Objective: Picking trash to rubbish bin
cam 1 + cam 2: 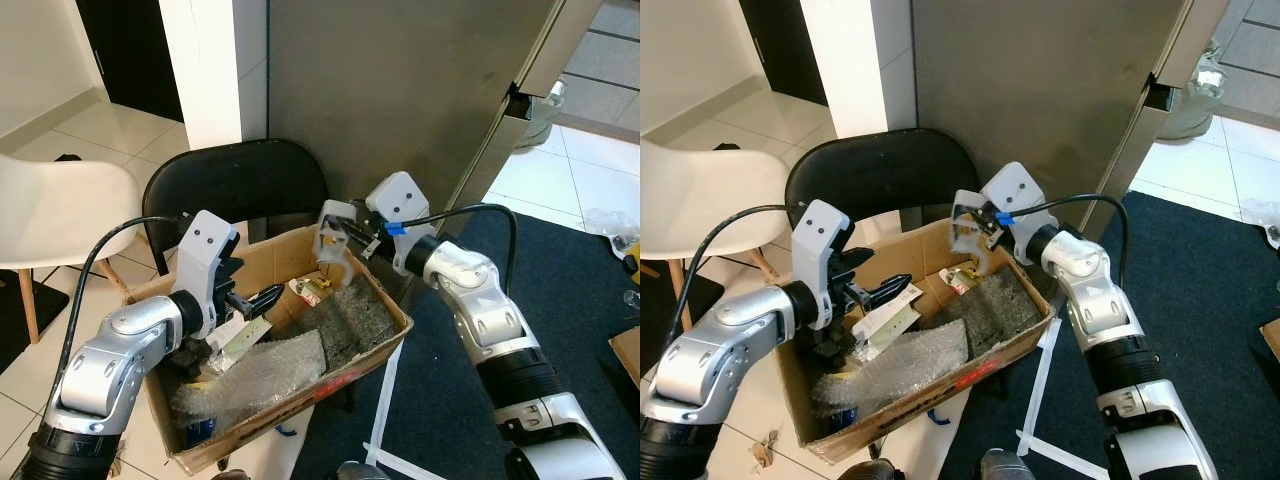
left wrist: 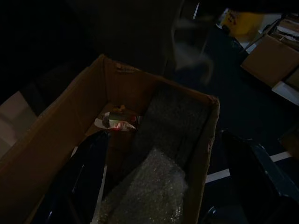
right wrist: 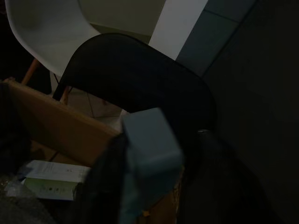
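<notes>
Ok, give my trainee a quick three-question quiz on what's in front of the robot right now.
1. True or false: the cardboard box sits on a black chair.
2. Which end effector holds a grey plastic scrap over the box: A left, B right?
3. Fill in: the large crinkly sheet lying in the box is ____ wrap.

Key: 1 true; 2 B, the right end effector; 3 bubble.
</notes>
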